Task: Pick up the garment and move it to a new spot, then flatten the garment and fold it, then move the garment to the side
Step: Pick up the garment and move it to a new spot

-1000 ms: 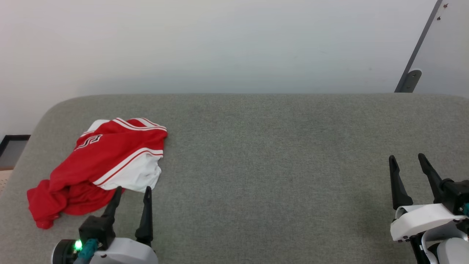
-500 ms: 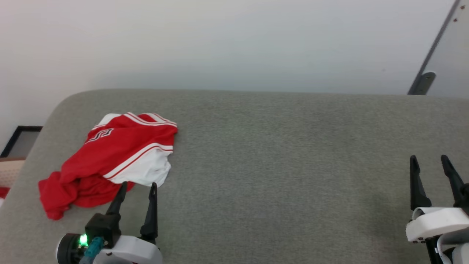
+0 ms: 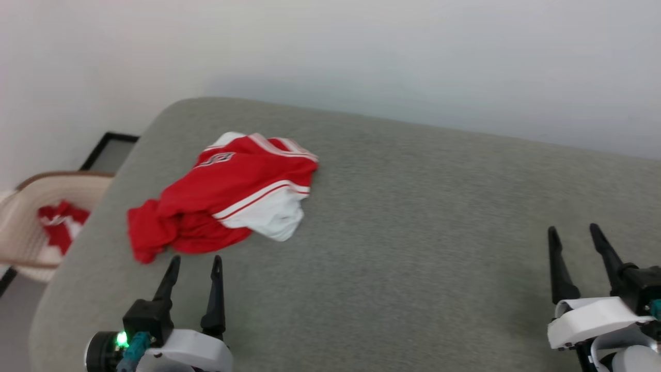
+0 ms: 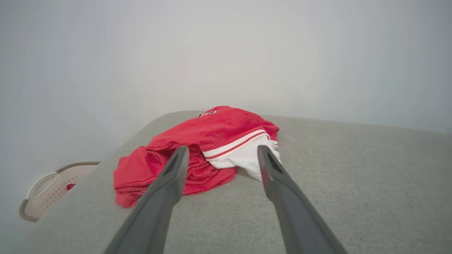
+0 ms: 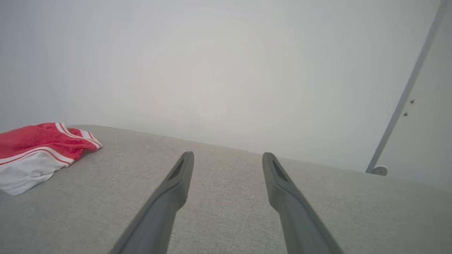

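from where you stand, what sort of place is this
Probably a laundry-folding test room: a crumpled red-and-white jersey on a wide grey fabric-covered table, a beige plastic basket of more red clothing beside it, bare white wall behind.

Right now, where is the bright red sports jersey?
The crumpled red-and-white jersey lies at the left end of the grey fabric surface, just beyond the left gripper in the head view.

Head camera's swinging left and the whole view slides with it. The jersey [image 3: 227, 196] now shows nearer mid-frame, but that's my view shifting, not the cloth. A beige basket [image 3: 23, 222] holding red cloth [image 3: 59, 225] comes in at the left edge. The left gripper [image 3: 196, 258] tips now show just short of the jersey.
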`<state>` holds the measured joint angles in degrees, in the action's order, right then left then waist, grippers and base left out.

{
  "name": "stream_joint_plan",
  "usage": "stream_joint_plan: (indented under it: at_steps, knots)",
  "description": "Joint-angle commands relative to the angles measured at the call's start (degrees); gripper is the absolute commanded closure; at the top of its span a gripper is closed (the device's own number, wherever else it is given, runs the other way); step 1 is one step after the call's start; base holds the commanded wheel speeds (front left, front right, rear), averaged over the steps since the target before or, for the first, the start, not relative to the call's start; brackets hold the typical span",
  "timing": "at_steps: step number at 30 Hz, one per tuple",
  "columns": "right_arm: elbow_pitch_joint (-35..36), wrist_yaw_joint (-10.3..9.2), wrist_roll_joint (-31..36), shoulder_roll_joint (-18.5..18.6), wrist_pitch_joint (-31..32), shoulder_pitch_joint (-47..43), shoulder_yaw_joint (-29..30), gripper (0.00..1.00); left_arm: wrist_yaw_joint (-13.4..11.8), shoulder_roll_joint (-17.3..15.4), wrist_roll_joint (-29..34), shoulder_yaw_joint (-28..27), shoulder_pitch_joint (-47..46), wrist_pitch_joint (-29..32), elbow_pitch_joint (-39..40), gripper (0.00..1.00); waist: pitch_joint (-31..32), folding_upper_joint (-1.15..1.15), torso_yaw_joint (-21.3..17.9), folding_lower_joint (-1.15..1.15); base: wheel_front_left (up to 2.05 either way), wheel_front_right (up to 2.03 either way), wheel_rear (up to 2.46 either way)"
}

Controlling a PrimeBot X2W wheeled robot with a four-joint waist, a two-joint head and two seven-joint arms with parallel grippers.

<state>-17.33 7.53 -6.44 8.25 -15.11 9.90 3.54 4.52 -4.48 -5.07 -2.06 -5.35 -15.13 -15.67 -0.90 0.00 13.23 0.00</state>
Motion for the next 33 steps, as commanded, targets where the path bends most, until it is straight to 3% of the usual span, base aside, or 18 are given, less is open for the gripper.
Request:
stream_joint_plan:
  at_steps: [1,11,21,27,30,33]
  knots:
    - [-0.08,-0.08,-0.15,-0.27,-0.04,0.51,-0.72,0.0,-0.32,0.38,0.17,-0.09,0.35,-0.03,0.06,0.0,-0.89,0.0,6.42,0.0,0.0,0.0,0.0]
    - [-1.17,-0.08,-0.98,-0.24,-0.05,1.3,-7.13,0.0,-2.0,1.33,-0.89,-0.76,2.68,-0.03,1.59,0.0,-0.81,0.0,16.02,0.0,0.0,0.0,0.0]
    - [-4.75,-0.08,-3.63,-1.19,-0.04,8.7,-19.58,0.0,-8.02,1.53,-5.6,-1.72,8.2,-0.03,8.32,0.0,-2.64,0.0,17.78,0.0,0.0,0.0,0.0]
    - [-6.3,-0.08,-5.38,-1.65,-0.05,11.35,-23.39,0.0,-10.6,1.55,-8.09,-1.26,11.18,-0.03,11.61,0.0,-2.77,0.0,17.97,0.0,0.0,0.0,0.0]
    - [-6.42,-0.08,-5.94,-1.43,-0.05,10.97,-22.92,0.0,-9.82,1.55,-8.25,-0.19,11.08,-0.03,11.51,0.0,-2.57,0.0,17.68,0.0,0.0,0.0,0.0]
    - [-5.83,-0.08,-5.72,-0.8,-0.05,9.18,-20.72,0.0,-7.48,1.56,-5.74,1.28,8.67,-0.03,9.57,0.0,-2.71,0.0,17.1,0.0,0.0,0.0,0.0]
